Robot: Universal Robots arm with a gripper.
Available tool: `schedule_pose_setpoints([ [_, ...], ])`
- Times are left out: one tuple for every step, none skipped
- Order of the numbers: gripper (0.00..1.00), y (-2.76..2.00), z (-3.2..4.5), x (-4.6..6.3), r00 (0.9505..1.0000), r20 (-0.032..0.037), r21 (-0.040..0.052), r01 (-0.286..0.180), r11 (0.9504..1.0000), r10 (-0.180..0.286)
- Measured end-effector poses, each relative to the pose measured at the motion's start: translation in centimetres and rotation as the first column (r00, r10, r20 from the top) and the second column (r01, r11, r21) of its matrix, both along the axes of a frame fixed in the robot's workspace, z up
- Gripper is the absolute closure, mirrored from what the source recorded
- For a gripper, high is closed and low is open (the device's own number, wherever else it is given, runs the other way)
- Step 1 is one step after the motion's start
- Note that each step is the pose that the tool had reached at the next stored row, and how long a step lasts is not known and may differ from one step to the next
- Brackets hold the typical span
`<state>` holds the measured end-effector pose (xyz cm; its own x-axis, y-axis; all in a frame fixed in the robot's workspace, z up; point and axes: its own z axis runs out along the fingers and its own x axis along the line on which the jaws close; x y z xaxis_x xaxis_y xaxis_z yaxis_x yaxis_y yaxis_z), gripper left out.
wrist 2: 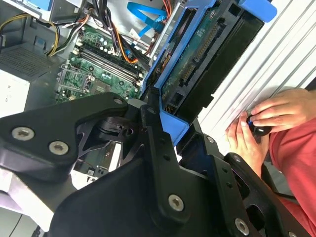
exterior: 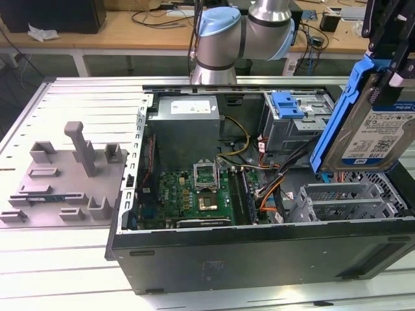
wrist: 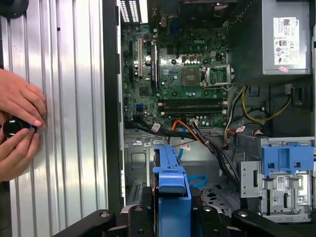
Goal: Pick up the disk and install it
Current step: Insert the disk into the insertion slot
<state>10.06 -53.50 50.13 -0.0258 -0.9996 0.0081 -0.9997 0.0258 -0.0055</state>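
Print check | disk [exterior: 371, 123]: white-and-blue label [exterior: 384, 137] with barcodes, I can't make out the print | power supply [exterior: 187, 129]: white label [exterior: 193, 106] on its upward face, unreadable to me | drive cage [wrist: 252, 183] near power supply: small white sticker [wrist: 279, 181], unreadable.

I see an open black metal computer case [exterior: 259, 256] lying on the ribbed silver tabletop [exterior: 52, 265], green motherboard [exterior: 194, 191] exposed beside a grey power supply box [exterior: 188, 126]. Toward the tabletop's edge on the exterior view's left sits a grey moulded plastic fixture [exterior: 68, 172].
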Motion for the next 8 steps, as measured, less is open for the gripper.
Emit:
schedule_pose_setpoints([
  [0.63,0.01,-0.02,0.02,1.0,0.0,0.0001,-0.007,1.0,0.007],
  [0.63,0.01,-0.03,0.04,0.9999,0.0001,0.0,-0.01,0.9999,0.01],
  [0.63,0.02,-0.03,0.06,0.9999,0.0,-0.0001,-0.012,0.9999,0.012],
  [0.63,0.02,-0.04,0.1,0.9999,0.0,-0.0001,-0.013,0.9999,0.013],
  [0.63,0.03,-0.05,0.15,0.9999,0.0,-0.0001,-0.013,0.9999,0.013],
  [0.63,0.02,-0.07,0.29,0.9999,0.0001,0.0002,-0.013,0.9999,0.013],
  [0.63,0.02,-0.08,0.42,0.9999,0.0001,0.0002,-0.013,0.9999,0.013],
  [0.63,0.02,-0.07,0.52,0.9999,0.0001,0.0001,-0.013,0.9999,0.013],
])
